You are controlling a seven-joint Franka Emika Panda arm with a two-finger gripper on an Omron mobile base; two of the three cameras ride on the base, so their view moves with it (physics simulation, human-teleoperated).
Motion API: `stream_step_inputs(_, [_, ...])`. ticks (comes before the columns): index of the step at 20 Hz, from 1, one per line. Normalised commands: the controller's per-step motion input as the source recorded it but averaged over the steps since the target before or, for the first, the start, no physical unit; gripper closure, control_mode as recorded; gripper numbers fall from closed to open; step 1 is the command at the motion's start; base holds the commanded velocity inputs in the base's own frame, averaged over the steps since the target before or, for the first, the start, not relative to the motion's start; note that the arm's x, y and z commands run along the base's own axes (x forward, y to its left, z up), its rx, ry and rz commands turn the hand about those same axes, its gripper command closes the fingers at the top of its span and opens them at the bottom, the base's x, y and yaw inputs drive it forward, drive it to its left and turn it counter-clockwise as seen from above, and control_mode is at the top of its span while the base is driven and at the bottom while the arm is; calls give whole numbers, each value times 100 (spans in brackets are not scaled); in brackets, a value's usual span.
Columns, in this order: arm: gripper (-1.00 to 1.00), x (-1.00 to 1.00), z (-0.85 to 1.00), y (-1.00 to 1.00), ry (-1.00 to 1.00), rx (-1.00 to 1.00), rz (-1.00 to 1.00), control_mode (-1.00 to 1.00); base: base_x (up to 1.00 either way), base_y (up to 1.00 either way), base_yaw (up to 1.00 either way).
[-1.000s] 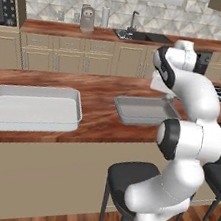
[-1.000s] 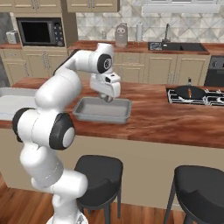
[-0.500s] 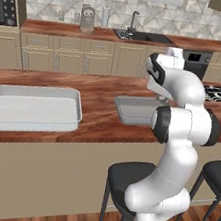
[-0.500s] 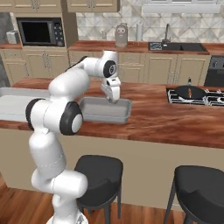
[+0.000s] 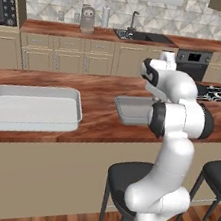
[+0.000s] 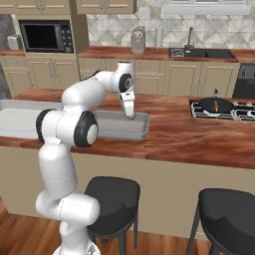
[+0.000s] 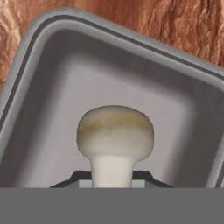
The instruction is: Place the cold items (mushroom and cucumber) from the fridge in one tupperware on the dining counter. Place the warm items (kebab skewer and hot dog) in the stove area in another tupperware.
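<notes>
My gripper (image 7: 111, 178) is shut on the pale stem of the beige mushroom (image 7: 114, 135), whose round cap points down into a grey tupperware (image 7: 48, 70). From the right base view, the gripper (image 6: 130, 113) hangs just over the far side of this smaller tupperware (image 6: 143, 130) on the dining counter (image 6: 199, 144). In the left base view my own arm hides the hand, and the tupperware (image 5: 125, 109) shows beside it. A larger, shallow tupperware (image 5: 32, 105) lies further left on the counter. The cucumber and fridge are out of view.
A stove with a dark pan (image 6: 215, 105) sits at the counter's right end. Black stools (image 6: 112, 191) stand in front of the counter, under my arm. Back counter holds a sink (image 5: 139, 35) and a microwave (image 6: 44, 36).
The arm has reached further forward from its base, and the gripper with the mushroom has sunk slightly toward the smaller tupperware.
</notes>
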Motion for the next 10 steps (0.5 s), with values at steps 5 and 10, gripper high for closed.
stream_step_inputs(5, [100,24,-23,-3,0,-3,-12,-100,0,0,0])
stream_step_inputs(10, [100,28,-31,-7,0,-3,-10,-100,0,0,0])
